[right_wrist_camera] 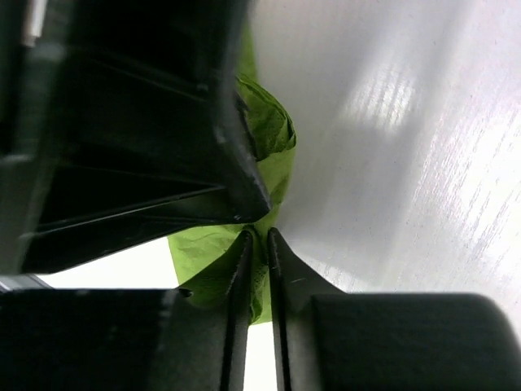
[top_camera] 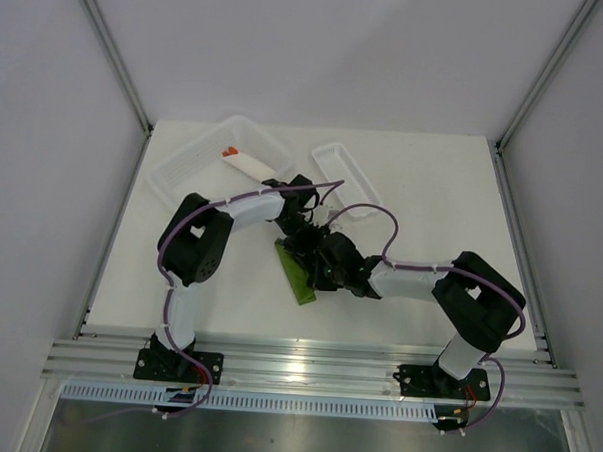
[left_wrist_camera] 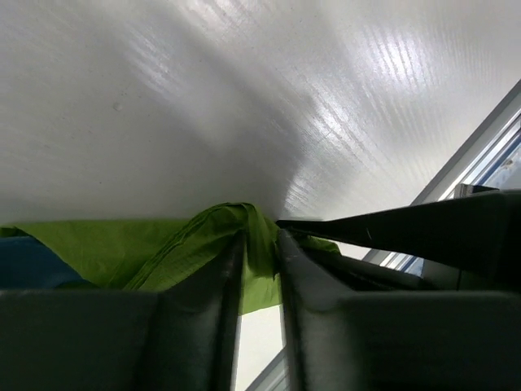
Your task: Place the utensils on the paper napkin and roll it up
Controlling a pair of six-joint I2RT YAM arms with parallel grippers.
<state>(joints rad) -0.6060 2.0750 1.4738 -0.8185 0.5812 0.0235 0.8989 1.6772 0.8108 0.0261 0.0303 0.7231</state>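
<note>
The left end effector [left_wrist_camera: 259, 238] is opening and the right end effector [right_wrist_camera: 259, 238], jaws narrow, pinches a fold of the napkin [left_wrist_camera: 106, 244], likely so the roll cannot spring open.

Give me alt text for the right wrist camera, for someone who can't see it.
The right gripper pinches a crumpled fold of the green paper napkin. A dark finger of the other arm crowds the upper left, over the white table.

The paper napkin [left_wrist_camera: 106, 244] is olive-green, a utensil [left_wrist_camera: 28, 262] dark blue, the table [top_camera: 433, 192] white.
</note>
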